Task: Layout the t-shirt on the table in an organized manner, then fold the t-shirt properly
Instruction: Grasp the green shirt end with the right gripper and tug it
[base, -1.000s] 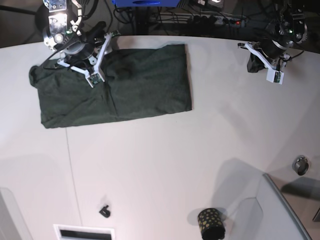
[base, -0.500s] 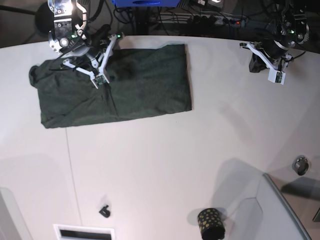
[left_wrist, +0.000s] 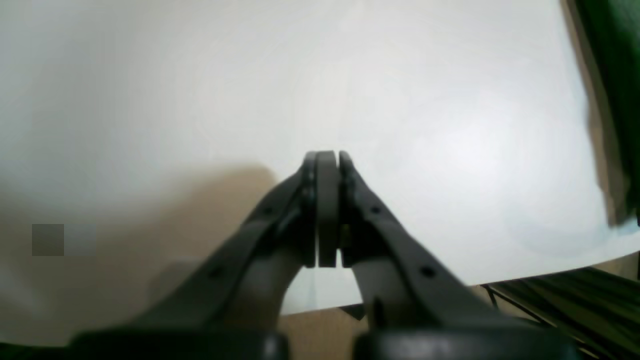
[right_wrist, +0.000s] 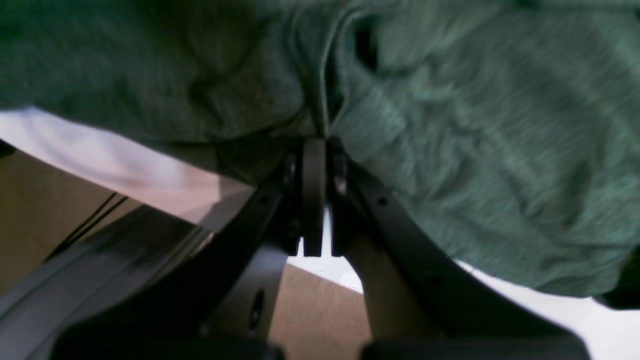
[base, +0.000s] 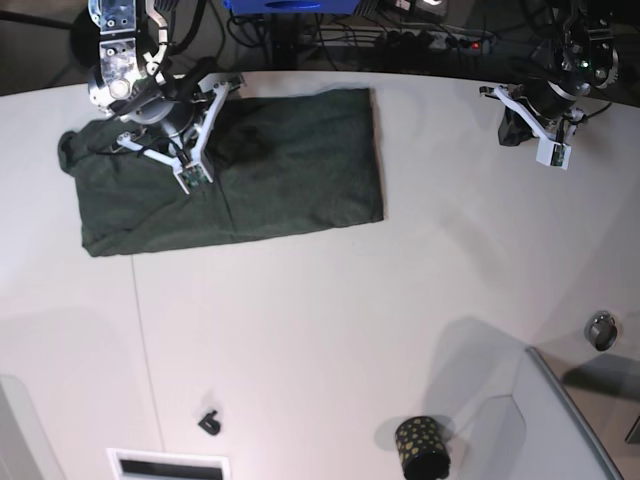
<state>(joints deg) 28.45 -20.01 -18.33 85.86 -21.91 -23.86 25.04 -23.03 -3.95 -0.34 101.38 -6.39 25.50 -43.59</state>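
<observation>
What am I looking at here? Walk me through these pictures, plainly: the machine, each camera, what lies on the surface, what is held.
It is a robot with two arms, each ending in a pinching tool. The base view looks down on the white table. The other two cameras ride on the wrists, looking along each tool. A dark green t-shirt lies roughly folded on the table. The right tool is shut on a pinch of the t-shirt near its far edge. The left tool is shut and empty over bare table. Nearer the camera stand a black gold-dotted cup and a grey raised panel.
</observation>
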